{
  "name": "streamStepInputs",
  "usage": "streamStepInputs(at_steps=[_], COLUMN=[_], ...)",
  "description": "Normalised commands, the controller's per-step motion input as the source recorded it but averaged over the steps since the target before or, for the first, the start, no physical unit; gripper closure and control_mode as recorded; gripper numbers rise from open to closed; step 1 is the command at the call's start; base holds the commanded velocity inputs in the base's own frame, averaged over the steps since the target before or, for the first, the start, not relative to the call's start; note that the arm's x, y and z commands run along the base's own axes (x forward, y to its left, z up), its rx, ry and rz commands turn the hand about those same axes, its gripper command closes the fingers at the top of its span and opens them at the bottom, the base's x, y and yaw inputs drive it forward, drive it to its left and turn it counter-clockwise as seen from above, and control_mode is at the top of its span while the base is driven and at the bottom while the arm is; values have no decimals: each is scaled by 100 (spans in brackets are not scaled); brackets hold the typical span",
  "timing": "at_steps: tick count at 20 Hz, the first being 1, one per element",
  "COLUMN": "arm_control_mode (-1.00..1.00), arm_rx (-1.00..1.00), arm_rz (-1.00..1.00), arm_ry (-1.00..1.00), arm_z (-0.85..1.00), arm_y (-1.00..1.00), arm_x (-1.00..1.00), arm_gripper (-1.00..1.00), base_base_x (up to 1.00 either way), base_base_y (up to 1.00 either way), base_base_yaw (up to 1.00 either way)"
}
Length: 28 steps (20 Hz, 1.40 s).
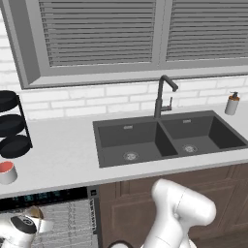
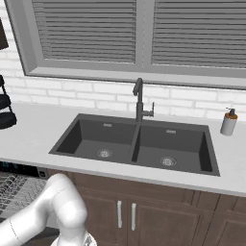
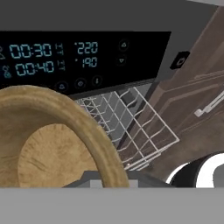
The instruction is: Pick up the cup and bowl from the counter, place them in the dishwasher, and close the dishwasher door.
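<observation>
The white cup (image 1: pixel 7 172) with its red inside stands on the counter (image 1: pixel 63 155) at the far left. Below it the dishwasher (image 1: pixel 43 197) stands open, and its wire rack (image 1: pixel 70 220) shows under the lit black control strip (image 3: pixel 83 57). My gripper (image 1: pixel 38 219) hangs low over the rack (image 3: pixel 131 127), shut on the rim of the brown wooden bowl (image 3: pixel 52 144). The bowl (image 1: pixel 34 211) is tilted and sits just in front of the control strip. The dishwasher door is out of view.
A dark double sink (image 1: pixel 164 138) with a tall faucet (image 1: pixel 162 97) fills the counter's middle. A soap dispenser (image 1: pixel 232 104) stands at the right. A black rack of dark plates (image 1: pixel 12 126) stands behind the cup. Brown cabinet doors (image 2: pixel 144 211) sit right of the dishwasher.
</observation>
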Motion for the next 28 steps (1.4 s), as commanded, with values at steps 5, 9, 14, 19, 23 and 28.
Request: streamStepInputs(at_steps=[5,9,14,19,23,28], arm_control_mode=[-100,-100,-100,-100,-100,-100], arm_rx=[0,0,0,0,0,0], arm_rz=[0,0,0,0,0,0], arm_ry=[0,0,2,2,5,10], arm_z=[-9,-51,-80,-75,-57,-47], arm_y=[0,3,14,26,21,16], arm_x=[80,25,0,0,0,0], arm_gripper=[100,100,100,100,100,100], base_base_x=[0,0,0,0,0,0], base_base_y=[0,0,0,0,0,0], base_base_yaw=[0,0,0,0,0,0])
